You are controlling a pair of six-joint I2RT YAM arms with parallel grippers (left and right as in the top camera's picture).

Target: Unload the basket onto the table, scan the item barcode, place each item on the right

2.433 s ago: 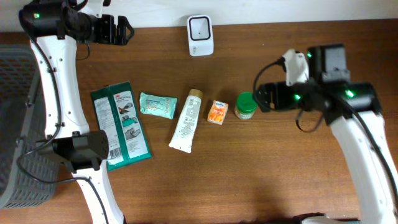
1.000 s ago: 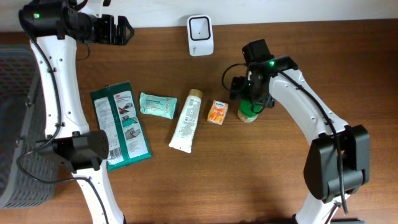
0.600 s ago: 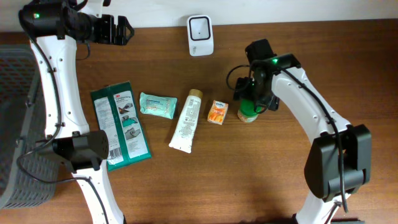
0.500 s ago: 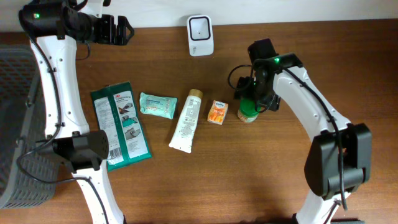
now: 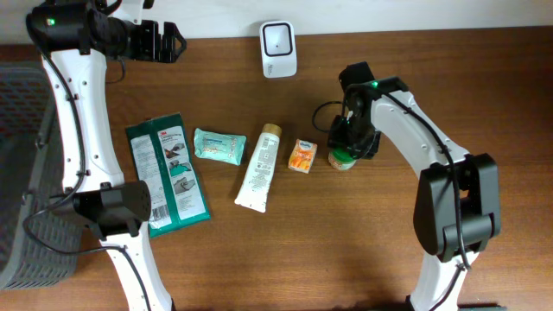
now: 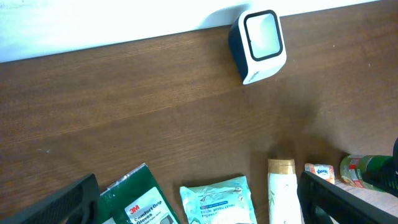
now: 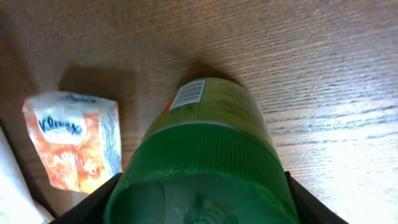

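The left gripper [image 5: 175, 41] hangs spread wide at the far left. Just right of the Kleenex pack [image 5: 301, 155] stands the green-lidded jar [image 5: 342, 160]. The right gripper [image 5: 348, 145] straddles its lid, fingers close against both sides; whether they pinch it, I cannot tell.

A dark brown wooden table [image 5: 259, 250], its grain running lengthwise, met a plain white wall [image 6: 93, 25] along its far edge. Soft, even light lay on the wood. A grey slatted basket [image 5: 17, 173] stood at the table's left end.
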